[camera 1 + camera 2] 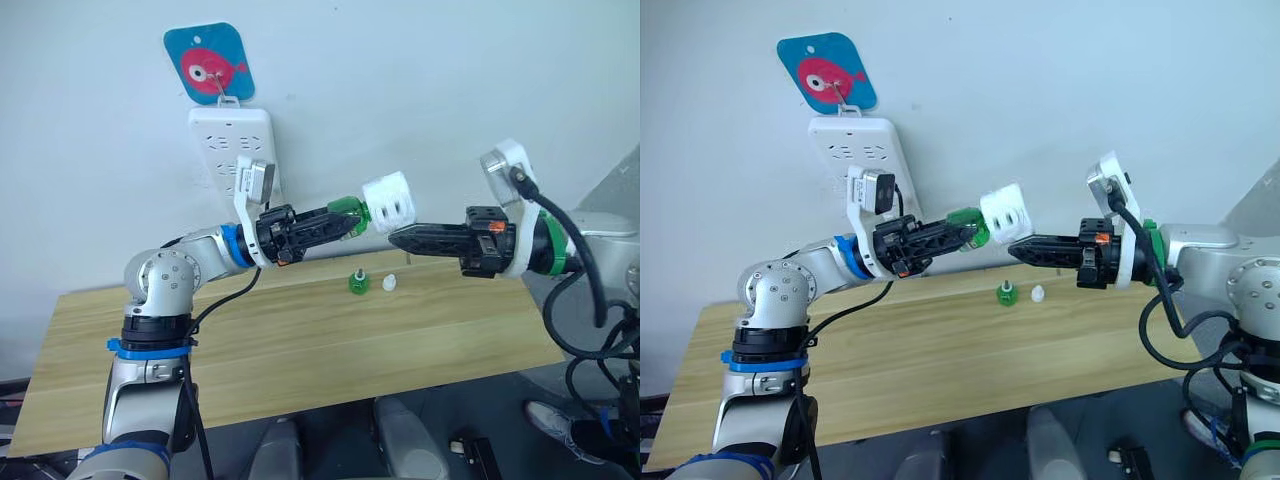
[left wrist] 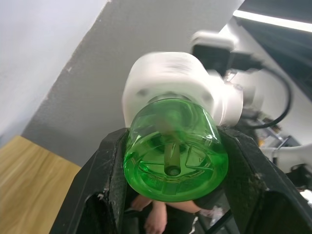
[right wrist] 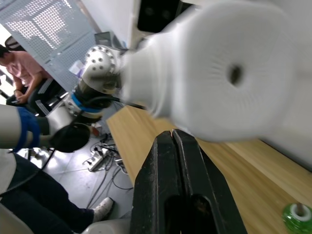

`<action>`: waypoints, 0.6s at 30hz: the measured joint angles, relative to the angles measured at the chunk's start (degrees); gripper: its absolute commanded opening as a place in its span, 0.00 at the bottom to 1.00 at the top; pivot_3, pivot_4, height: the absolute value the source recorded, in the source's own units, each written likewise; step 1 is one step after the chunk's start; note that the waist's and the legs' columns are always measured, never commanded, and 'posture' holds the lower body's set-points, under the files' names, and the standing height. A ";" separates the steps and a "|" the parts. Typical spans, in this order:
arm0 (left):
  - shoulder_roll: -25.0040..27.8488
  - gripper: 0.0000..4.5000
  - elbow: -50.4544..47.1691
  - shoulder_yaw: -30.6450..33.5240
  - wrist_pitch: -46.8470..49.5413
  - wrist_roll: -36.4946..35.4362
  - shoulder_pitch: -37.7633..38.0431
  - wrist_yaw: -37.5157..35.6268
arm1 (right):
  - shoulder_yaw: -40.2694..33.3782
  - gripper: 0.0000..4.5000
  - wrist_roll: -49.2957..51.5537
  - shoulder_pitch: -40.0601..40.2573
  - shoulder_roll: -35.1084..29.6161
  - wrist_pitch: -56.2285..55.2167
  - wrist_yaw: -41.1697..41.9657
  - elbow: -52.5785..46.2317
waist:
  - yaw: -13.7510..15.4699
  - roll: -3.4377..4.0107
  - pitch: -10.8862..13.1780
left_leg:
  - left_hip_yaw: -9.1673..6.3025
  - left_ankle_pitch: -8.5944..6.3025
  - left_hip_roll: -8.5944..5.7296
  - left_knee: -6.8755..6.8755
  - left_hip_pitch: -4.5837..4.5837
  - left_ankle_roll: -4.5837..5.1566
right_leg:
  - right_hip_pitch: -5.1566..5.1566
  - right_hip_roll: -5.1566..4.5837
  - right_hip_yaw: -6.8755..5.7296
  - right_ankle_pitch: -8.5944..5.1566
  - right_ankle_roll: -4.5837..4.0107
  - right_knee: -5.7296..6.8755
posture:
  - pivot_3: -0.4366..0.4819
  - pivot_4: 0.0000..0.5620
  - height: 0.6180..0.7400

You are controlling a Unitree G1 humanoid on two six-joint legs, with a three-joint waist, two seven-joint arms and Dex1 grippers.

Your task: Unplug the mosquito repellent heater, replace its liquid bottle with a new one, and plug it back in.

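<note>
Left gripper (image 1: pixel 352 222) clamps the green bottle (image 1: pixel 347 213) attached to the mosquito repellent heater (image 1: pixel 388 202).
Right gripper (image 1: pixel 392 239), fingers pressed together, points just below the heater, above the table (image 1: pixel 300 350).

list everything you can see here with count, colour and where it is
mosquito repellent heater: 1, white, in the air above the table, with a bottle in its base
liquid bottle: 1, green, gripped by the left gripper
second bottle: 1, green, standing on the table
cap: 1, white, on the table beside the second bottle
power strip: 1, white, on the wall
fish tag: 1, blue and pink, above the power strip
table: 1, light wood
person: 1, pink top, seated in the background
left gripper: black, shut on the liquid bottle
right gripper: black, shut, just under the heater
</note>
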 measured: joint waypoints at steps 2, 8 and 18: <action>0.03 0.51 0.00 -0.82 -0.72 1.15 0.07 -0.35 | -0.32 0.00 2.90 -0.96 0.19 0.02 -2.97 0.00 | -0.02 0.01 -0.02 | 0.01 -0.01 0.00 0.00 0.00 0.02 | 0.00 0.00 0.01 0.00 0.00 0.00 | 0.22 0.26 1.00; 0.70 0.51 -0.37 -2.66 -2.19 3.21 0.37 -3.17 | 0.01 0.00 6.06 -3.75 2.11 -0.66 -9.92 1.10 | -0.15 0.02 -0.03 | 0.00 -0.01 0.00 -0.01 -0.01 0.02 | 0.00 0.01 0.01 0.00 0.00 0.00 | 0.22 0.27 1.00; 3.20 0.51 -1.47 -4.83 -2.68 5.60 1.59 -8.24 | 0.99 0.00 5.80 -8.14 1.14 0.84 -8.80 6.43 | -0.21 0.04 -0.04 | 0.02 -0.03 0.00 -0.02 0.00 0.05 | -0.01 0.02 0.01 0.00 0.00 -0.01 | 0.22 0.27 1.00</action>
